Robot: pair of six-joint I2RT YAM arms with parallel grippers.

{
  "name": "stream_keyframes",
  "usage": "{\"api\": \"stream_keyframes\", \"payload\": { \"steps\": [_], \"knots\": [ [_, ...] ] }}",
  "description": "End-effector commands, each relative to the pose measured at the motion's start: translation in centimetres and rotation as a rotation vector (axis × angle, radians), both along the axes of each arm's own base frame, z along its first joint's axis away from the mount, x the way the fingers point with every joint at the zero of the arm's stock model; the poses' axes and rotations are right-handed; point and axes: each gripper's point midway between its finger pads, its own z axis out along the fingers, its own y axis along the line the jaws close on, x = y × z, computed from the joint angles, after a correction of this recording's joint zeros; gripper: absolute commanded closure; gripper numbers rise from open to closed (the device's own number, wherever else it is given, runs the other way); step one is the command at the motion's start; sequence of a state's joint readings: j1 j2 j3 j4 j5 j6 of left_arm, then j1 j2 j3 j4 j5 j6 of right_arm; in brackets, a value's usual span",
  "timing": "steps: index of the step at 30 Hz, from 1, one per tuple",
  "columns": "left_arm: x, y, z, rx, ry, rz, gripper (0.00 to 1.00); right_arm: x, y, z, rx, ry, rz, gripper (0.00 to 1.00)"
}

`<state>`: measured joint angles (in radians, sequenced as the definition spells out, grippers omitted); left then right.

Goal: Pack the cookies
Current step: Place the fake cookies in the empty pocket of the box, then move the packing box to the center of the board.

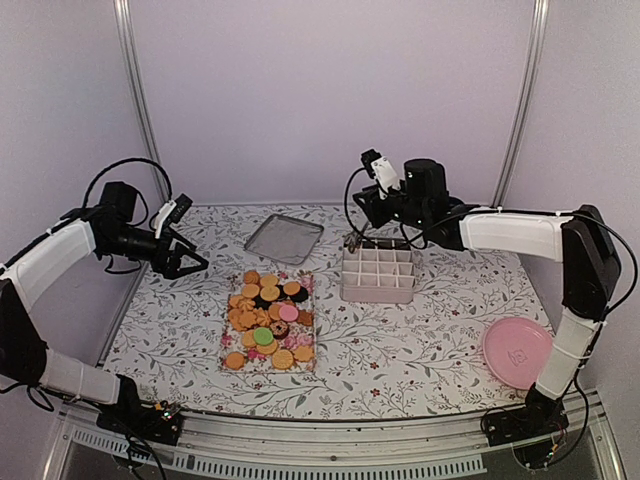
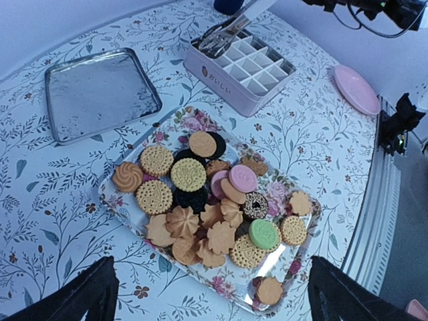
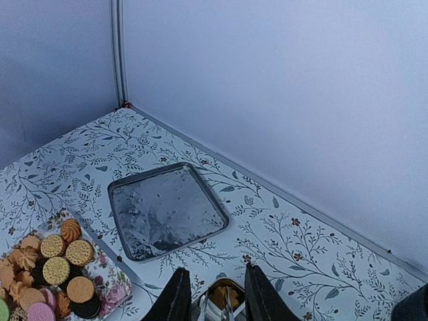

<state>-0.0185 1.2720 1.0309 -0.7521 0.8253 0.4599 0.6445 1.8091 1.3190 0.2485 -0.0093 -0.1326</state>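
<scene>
— What have the jaws on the right got hold of?
— The right gripper (image 3: 219, 304) is clamped on a pair of metal tongs (image 2: 224, 30). Their tips hang over the far left corner cell of the divided box (image 1: 378, 275). Something golden sits between the blades, probably a cookie, but I can't swear to it.
— And the rest of them?
— The cookies (image 2: 207, 200) lie heaped on the floral tray (image 2: 190, 120), near the box, to its left and closer to the arm bases. The cells I can see look empty.
— What could go wrong?
— The tips sit right at the corner. If the piece drops off-centre, I'd guess it lands on a partition or tumbles out towards the metal lid (image 3: 167, 210). And if the squeeze loosens too far, the tongs themselves might slip.
— How's the arm set?
— The right arm is stretched long, with its elbow high on the right. Its forearm runs level to the left and the wrist is tipped down over the box. The left gripper (image 1: 185, 262) hovers spread wide and empty, left of the tray, aimed at the pile and well apart from the other arm.
</scene>
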Motion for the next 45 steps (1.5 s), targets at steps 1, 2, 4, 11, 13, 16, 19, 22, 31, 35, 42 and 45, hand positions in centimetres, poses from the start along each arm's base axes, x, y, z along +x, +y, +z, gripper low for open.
{"api": "stream_keyframes", "payload": {
  "steps": [1, 2, 4, 11, 13, 16, 19, 22, 31, 35, 42, 45],
  "knots": [
    [0.0, -0.5, -0.3, -0.009, 0.004, -0.018, 0.01, 1.0, -2.3, 5.0, 0.084, -0.069, -0.059, 0.74],
    [0.0, -0.5, -0.2, -0.008, -0.001, -0.019, 0.01, 1.3, -2.9, 5.4, 0.094, -0.071, -0.073, 0.77],
    [0.0, -0.5, -0.2, -0.009, -0.001, -0.019, 0.01, 1.8, -4.0, 5.7, 0.119, -0.061, -0.092, 0.83],
    [-0.2, -0.9, -1.0, -0.009, 0.011, -0.037, 0.01, 1.2, -4.1, 6.1, 0.178, -0.025, -0.05, 0.95],
    [-0.3, -1.2, -1.1, -0.011, 0.014, -0.047, 0.01, 0.7, -3.9, 7.0, 0.219, -0.017, -0.03, 0.95],
    [-0.3, -1.8, -1.1, -0.011, 0.013, -0.061, 0.01, 0.0, -4.2, 9.0, 0.266, -0.044, -0.024, 0.94],
    [-0.2, -2.4, -0.8, -0.006, 0.007, -0.077, 0.01, 0.8, -5.5, 9.8, 0.261, -0.076, -0.1, 0.94],
    [0.1, -2.7, -0.5, -0.005, 0.002, -0.08, 0.01, 2.3, -6.9, 9.6, 0.235, -0.098, -0.166, 0.95],
    [0.1, -2.5, -0.3, 0.01, -0.011, -0.072, 0.01, 7.8, -11.6, 5.7, 0.119, -0.114, -0.392, 1.0],
    [-0.1, -2.3, -0.4, 0.021, -0.008, -0.069, 0.01, 8.6, -11.6, 3.3, 0.055, -0.097, -0.399, 1.0],
    [-0.3, -2.3, -0.6, 0.032, -0.014, -0.075, 0.01, 7.1, -10.3, -0.1, 0.039, -0.004, -0.311, 1.0],
    [-0.3, -2.2, -0.4, 0.03, -0.02, -0.075, 0.01, 5.5, -8.9, -0.5, 0.051, 0.024, -0.264, 1.0]
  ]
}}
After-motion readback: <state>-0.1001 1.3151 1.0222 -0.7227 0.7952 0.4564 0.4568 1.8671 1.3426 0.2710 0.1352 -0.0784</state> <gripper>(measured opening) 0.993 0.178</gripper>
